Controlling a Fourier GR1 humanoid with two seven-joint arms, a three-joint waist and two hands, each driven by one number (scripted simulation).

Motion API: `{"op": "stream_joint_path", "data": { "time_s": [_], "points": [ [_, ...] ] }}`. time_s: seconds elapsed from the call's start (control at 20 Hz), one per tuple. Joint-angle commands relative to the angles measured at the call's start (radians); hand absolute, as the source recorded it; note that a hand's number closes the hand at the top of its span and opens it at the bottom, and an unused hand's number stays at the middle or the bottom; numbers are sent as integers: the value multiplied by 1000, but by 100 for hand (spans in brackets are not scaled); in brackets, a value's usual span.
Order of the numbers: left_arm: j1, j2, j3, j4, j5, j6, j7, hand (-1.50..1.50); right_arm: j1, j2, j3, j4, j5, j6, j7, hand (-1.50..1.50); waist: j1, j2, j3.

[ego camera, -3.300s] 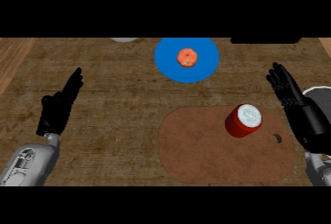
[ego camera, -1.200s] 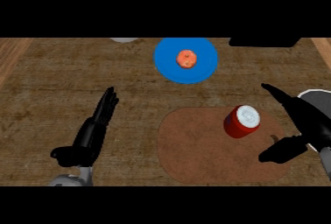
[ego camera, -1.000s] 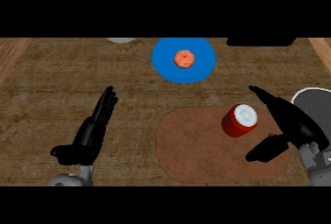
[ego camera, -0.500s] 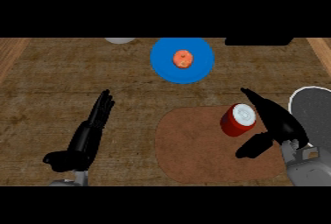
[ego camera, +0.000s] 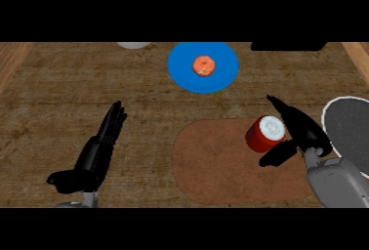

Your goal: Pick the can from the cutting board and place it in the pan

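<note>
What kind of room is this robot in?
Probably a kitchen. A red can stands on a brown cutting board on a wooden counter, with a pan at the right edge and a blue plate holding something orange.

Dim, even light covers the counter (ego camera: pixel 86 88), with no clear source and no glare. The can (ego camera: pixel 265 134) casts hardly any shadow on the cutting board (ego camera: pixel 216 166). Edges look soft throughout
</note>
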Motion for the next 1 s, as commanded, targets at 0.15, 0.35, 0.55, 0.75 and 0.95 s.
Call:
{"op": "stream_joint_path", "data": {
  "time_s": [0.15,0.35,0.55,0.75,0.95],
  "points": [
    [-38,-19,39,85,-14,-15,-64,0,-30,105,-34,99,90,28,-2,-150,-2,0,0],
    [18,-27,-12,-25,-37,8,5,0,-34,49,30,187,109,90,-150,150,7,1,1],
    [-12,10,51,11,-3,-29,-12,0,2,73,62,179,197,37,-170,150,1,0,0],
    [28,-39,4,18,-29,-11,-36,0,-22,50,0,171,208,66,-183,150,-1,0,0],
    [-16,-41,18,47,-47,-1,-41,0,31,72,11,161,311,-88,-249,150,-2,0,0]
  ]
}}
